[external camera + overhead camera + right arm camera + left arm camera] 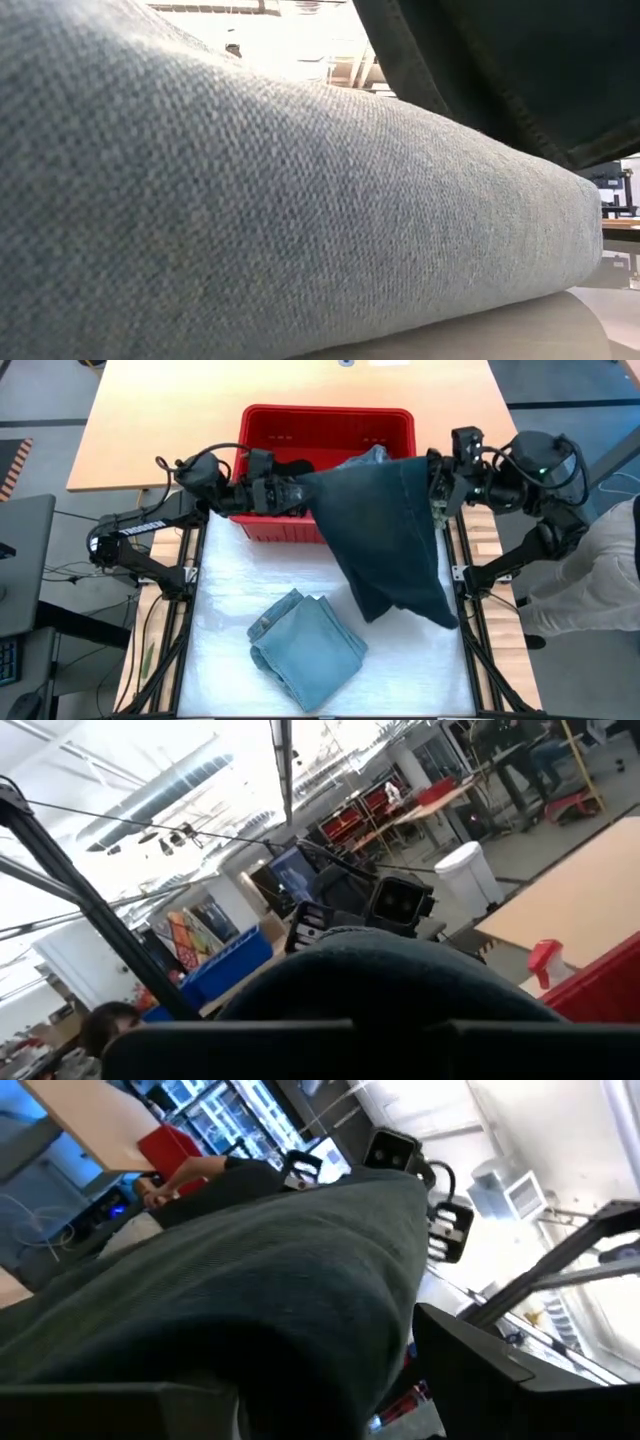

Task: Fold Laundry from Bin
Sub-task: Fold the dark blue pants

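Over the red rectangular plastic bin (262, 420), at twelve o'clock on the table, a dark denim-blue garment (390, 530) hangs stretched between both grippers, draping toward five o'clock. Whether the left gripper (298, 493) grips is unclear; the right gripper (434, 482) is clenched on its edge. A folded light blue-grey garment (305, 648) (neatly squared) lies at six o'clock on the white padded mat (410, 670).

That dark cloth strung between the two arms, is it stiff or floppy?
Probably floppy: the dark garment sags and hangs in a drooping point below both grippers. It looks fairly thick, so likely heavy for cloth. If one gripper lets go, it would probably swing down.
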Controlling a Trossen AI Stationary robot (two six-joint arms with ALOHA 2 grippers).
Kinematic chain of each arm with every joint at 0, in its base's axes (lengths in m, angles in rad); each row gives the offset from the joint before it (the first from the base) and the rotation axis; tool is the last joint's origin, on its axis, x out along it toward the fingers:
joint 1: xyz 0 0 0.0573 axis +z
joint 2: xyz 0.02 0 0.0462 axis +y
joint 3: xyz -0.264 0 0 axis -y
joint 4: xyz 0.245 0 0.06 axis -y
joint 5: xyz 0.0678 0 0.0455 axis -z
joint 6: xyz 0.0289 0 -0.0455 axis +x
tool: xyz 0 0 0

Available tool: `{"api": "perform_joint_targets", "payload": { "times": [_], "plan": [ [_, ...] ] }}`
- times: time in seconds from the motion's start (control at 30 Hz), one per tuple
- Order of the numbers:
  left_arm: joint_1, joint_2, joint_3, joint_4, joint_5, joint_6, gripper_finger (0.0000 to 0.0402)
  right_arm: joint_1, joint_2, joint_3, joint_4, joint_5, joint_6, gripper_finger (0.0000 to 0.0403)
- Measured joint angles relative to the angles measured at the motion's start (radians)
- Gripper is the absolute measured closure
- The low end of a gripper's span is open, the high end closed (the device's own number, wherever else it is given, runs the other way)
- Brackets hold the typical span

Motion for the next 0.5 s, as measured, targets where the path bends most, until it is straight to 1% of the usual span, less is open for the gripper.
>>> {"api": "perform_joint_targets", "payload": {
  "times": [0.07, 0.17, 0.33, 0.43, 0.5],
  "plan": [
    [-0.009, 0.017, 0.002, 0.009, -0.018, -0.005, 0.0205, 0.0, 0.008, 0.0, 0.024, 0.001, -0.007, 0.0387],
    [-0.018, 0.051, 0.001, 0.041, -0.017, -0.02, 0.0205, 0.002, 0.019, 0.0, 0.037, -0.015, -0.007, 0.0387],
    [-0.034, 0.089, -0.001, 0.192, 0.039, -0.05, 0.0209, 0.002, 0.011, 0.001, 0.003, -0.027, -0.007, 0.0387],
    [-0.048, 0.093, -0.001, 0.247, 0.035, -0.049, 0.0235, 0.002, -0.004, 0.001, 0.001, -0.027, -0.007, 0.0387],
    [-0.05, 0.093, -0.001, 0.274, 0.018, -0.043, 0.0269, 0.002, -0.009, 0.001, 0.001, -0.027, -0.007, 0.0387]
  ]
}}
